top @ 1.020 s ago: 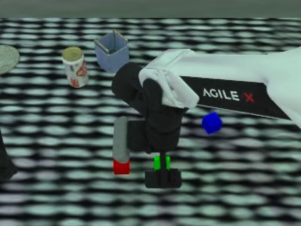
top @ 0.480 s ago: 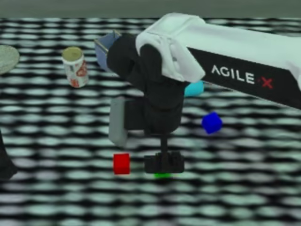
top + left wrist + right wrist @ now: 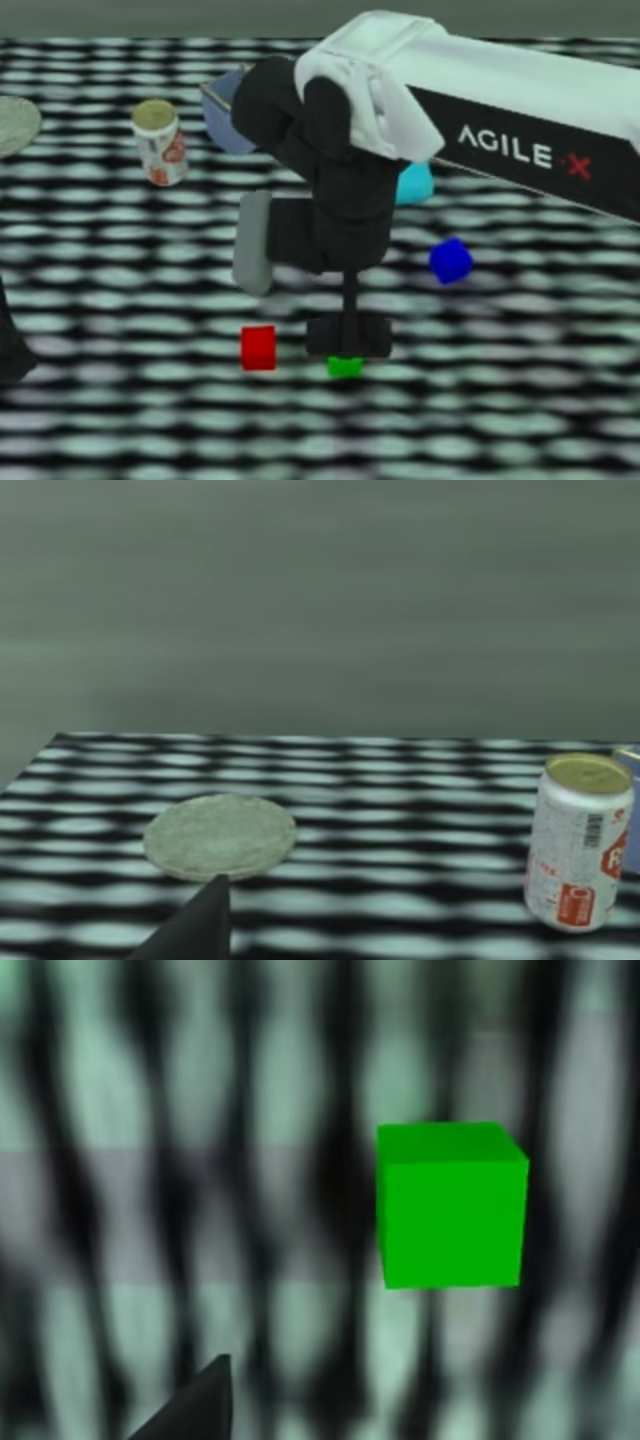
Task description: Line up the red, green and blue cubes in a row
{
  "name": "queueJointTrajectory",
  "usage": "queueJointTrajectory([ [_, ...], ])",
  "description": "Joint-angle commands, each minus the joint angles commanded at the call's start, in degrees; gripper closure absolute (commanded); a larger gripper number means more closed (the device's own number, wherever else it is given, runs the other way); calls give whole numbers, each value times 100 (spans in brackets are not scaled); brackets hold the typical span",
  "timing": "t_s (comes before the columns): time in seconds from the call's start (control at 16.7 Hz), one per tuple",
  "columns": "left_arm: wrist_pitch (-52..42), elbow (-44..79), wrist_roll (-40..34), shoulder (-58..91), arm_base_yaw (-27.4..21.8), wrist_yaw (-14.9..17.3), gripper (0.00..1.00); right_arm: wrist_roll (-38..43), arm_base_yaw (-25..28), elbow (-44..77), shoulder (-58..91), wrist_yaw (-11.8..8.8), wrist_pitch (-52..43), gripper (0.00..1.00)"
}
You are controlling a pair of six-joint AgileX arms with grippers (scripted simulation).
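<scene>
The red cube [image 3: 258,348] sits on the checkered table near the front middle. Just to its right lies the green cube [image 3: 345,367], a small gap between them. My right gripper [image 3: 347,338] hovers over the green cube's far edge, open and holding nothing. In the right wrist view the green cube [image 3: 452,1205] rests free on the table, with one dark fingertip [image 3: 205,1400] well off to its side. Farther right and farther back stands the blue cube [image 3: 450,260], apart from the other two. My left arm [image 3: 8,345] is parked at the left edge.
A cyan block [image 3: 414,184] peeks out from under the right arm. A pale-blue box [image 3: 222,108], a white-and-red can [image 3: 160,142] and a grey disc [image 3: 12,124] stand at the back left. The left wrist view shows the disc [image 3: 220,836] and the can [image 3: 578,842].
The right gripper has let go of the green cube and risen, drawing back toward the far side. The green cube now lies beside the red one. The cyan block has come into view.
</scene>
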Motion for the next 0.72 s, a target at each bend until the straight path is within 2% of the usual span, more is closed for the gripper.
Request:
queueJointTrajectory([
  [0.18, 0, 0, 0, 0, 0, 0, 0, 728, -333, 75, 90, 16, 16, 0],
  [0.54, 0, 0, 0, 0, 0, 0, 0, 3258, -1314, 160, 338, 37, 46, 0],
  [0.72, 0, 0, 0, 0, 0, 0, 0, 4102, -1716, 201, 388, 63, 99, 0],
])
